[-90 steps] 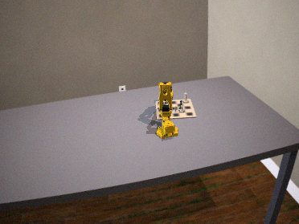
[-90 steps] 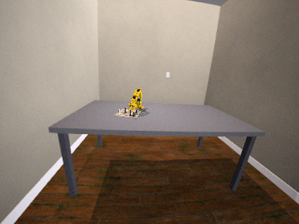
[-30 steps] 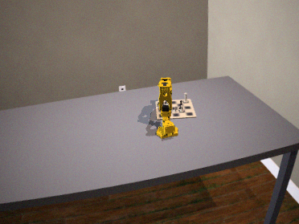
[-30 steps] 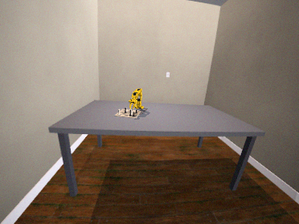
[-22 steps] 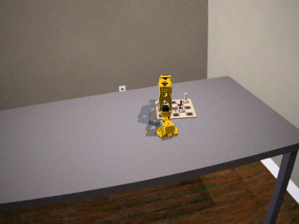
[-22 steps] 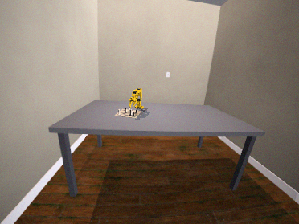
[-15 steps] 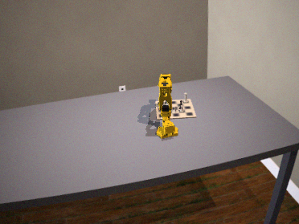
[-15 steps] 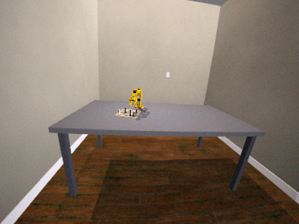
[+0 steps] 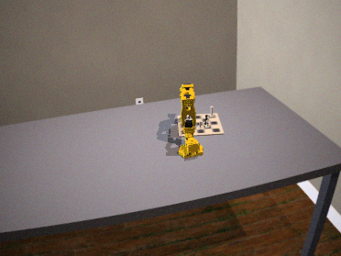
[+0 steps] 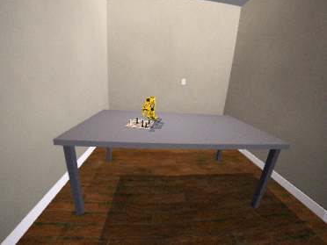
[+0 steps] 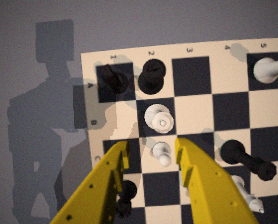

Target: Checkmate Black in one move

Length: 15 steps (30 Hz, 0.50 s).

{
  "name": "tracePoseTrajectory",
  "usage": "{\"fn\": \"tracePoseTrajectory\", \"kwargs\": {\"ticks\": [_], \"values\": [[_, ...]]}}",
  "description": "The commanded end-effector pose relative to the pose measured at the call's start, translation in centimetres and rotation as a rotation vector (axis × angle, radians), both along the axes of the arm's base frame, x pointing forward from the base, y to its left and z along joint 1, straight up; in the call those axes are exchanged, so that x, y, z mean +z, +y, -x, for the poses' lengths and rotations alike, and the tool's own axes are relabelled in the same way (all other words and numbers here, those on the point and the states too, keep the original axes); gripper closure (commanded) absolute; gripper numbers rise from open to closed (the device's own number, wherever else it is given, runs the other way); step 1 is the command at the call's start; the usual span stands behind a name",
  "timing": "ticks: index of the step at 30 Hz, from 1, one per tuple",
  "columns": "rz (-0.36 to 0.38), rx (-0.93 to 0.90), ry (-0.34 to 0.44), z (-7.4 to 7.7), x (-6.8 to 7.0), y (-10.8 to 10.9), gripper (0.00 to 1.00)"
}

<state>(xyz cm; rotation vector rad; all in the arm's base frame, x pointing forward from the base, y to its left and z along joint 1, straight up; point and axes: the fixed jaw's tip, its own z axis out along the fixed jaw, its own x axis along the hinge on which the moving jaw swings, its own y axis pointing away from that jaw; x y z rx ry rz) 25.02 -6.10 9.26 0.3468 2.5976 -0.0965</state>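
The chessboard lies on the grey table and also shows in the exterior view. In the wrist view my gripper hovers above square C2, where a small white piece stands. The yellow fingers are wide open with that piece showing between them. A larger white piece stands on B2. Black pieces stand on A1 and A2. Another white piece is on A5. A black piece is on the right in row C. My fingers partly hide row D.
The yellow arm stands at the board's near edge, its base on the table. A black piece and a white piece show beside my fingers in row D. The table edges are far from the board.
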Motion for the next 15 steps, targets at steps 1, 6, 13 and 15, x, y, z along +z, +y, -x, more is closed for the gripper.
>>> {"fn": "tracePoseTrajectory", "kwargs": {"ticks": [1, 6, 13, 15], "values": [[-0.003, 0.072, -0.004, -0.2, 0.6, 2.0, 0.86], [-0.006, 0.250, 0.038, 0.4, 0.6, 6.4, 0.81], [0.001, 0.490, 0.095, 2.3, 0.7, 11.8, 0.75], [0.008, 0.593, 0.119, 3.5, 0.8, 13.8, 0.73]]}}
